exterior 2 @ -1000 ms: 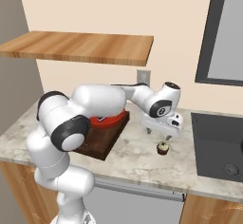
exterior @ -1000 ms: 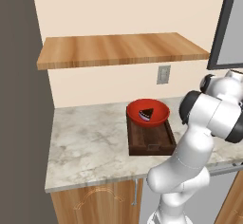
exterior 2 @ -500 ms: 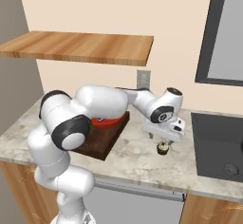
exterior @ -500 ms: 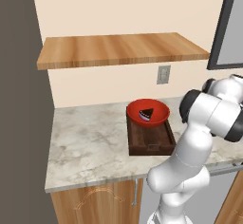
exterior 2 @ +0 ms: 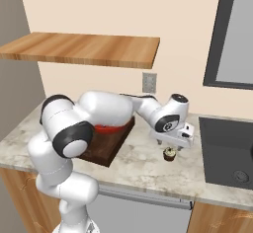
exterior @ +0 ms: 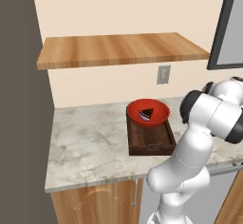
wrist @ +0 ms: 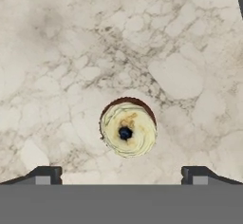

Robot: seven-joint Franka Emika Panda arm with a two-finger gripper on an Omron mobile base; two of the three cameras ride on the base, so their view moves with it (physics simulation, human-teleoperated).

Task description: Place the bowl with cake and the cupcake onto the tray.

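Note:
The red bowl with cake (exterior: 147,112) sits on the far end of the dark brown wooden tray (exterior: 151,141), and a dark cake wedge lies inside it. In the right base view the arm covers most of the bowl (exterior 2: 109,127) and tray (exterior 2: 106,149). The cupcake (exterior 2: 169,154) stands on the marble counter to the right of the tray. My gripper (exterior 2: 170,147) hangs open directly above it. Looking down from the hand, the cupcake (wrist: 127,129) with its cream top lies between my two wide-apart fingertips (wrist: 45,175), untouched.
A dark sink (exterior 2: 227,150) is set into the counter right of the cupcake. A wooden shelf (exterior: 118,50) hangs on the wall above the counter, with an outlet (exterior: 163,74) below it. A dark-framed window (exterior: 227,26) is at the upper right.
The gripper has come down closer over the cupcake and stays open. The bowl and tray have not moved.

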